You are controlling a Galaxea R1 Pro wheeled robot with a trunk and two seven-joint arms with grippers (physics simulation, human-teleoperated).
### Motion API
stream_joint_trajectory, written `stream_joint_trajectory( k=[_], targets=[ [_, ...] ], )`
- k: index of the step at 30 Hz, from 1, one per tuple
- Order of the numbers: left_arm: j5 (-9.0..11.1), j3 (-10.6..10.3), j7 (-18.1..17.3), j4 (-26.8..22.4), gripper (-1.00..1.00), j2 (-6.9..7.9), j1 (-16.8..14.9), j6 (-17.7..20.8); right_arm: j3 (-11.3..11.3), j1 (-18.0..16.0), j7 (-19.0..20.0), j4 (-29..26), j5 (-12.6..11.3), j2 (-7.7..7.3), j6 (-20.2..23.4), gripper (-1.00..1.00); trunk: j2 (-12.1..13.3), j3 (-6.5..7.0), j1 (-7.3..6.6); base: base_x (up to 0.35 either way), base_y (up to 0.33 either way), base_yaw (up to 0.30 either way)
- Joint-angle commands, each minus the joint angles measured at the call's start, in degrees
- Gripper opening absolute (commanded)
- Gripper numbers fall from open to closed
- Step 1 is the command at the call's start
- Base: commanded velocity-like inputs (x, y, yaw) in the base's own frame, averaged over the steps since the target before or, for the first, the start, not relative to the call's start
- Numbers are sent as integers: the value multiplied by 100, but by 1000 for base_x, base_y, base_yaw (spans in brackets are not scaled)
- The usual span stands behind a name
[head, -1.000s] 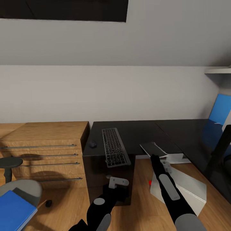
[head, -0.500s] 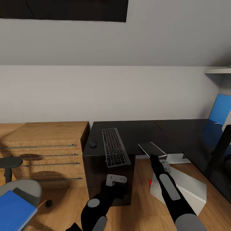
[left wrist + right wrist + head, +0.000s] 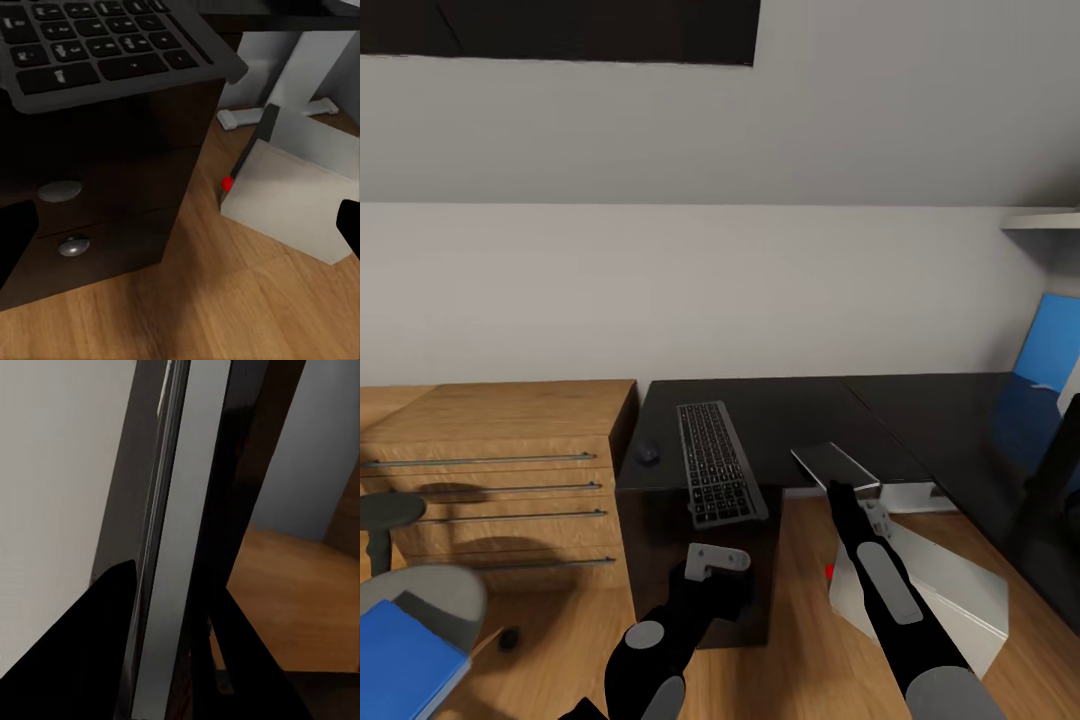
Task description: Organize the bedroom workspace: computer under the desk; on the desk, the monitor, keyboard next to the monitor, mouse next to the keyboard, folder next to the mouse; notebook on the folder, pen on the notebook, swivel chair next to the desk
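The black desk [image 3: 800, 410] carries the keyboard [image 3: 718, 474], whose near end overhangs the edge, and the small mouse [image 3: 648, 453] to its left. My right gripper [image 3: 840, 490] is shut on the thin dark notebook [image 3: 836, 466] at the desk's near edge; the right wrist view shows the notebook [image 3: 180, 510] edge-on between the fingers. My left gripper [image 3: 716, 560] hangs open below the keyboard [image 3: 97, 45], in front of the desk's black front panel [image 3: 112, 165]. The grey-white computer [image 3: 935, 590] lies on the floor with its red dot [image 3: 227, 181] showing. The blue folder [image 3: 405, 665] rests on the swivel chair [image 3: 435, 595].
A light wooden drawer unit [image 3: 500, 470] stands left of the desk. A blue wall panel [image 3: 1055, 345] and a black curved post [image 3: 1055, 460] sit at the right edge. A small black thing [image 3: 509, 637] lies on the wood floor by the chair.
My left arm has drifted a little to the left and its gripper has risen slightly. The view has shifted a bit, so the chair sits lower. The right gripper still holds the notebook.
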Motion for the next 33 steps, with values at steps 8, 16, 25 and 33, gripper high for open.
stream_joint_trajectory(
  k=[8,16,25,33],
  targets=[
    [64,-11,57,-8,100,-5,-5,19,2,-1,-40,129,-68,2,-23,-100,-2,-7,2,184,0,0],
    [64,-9,57,-8,100,-7,-5,21,5,-1,-47,129,-63,2,-23,-100,-2,-7,2,33,0,0],
    [64,-9,57,-7,100,-7,-5,21,5,-1,-57,129,-61,2,-22,-100,-2,-7,2,37,0,0],
    [64,-10,57,-2,100,-7,-5,21,5,-1,-68,129,-65,2,-23,-100,-2,-7,2,2,0,0]
  ],
)
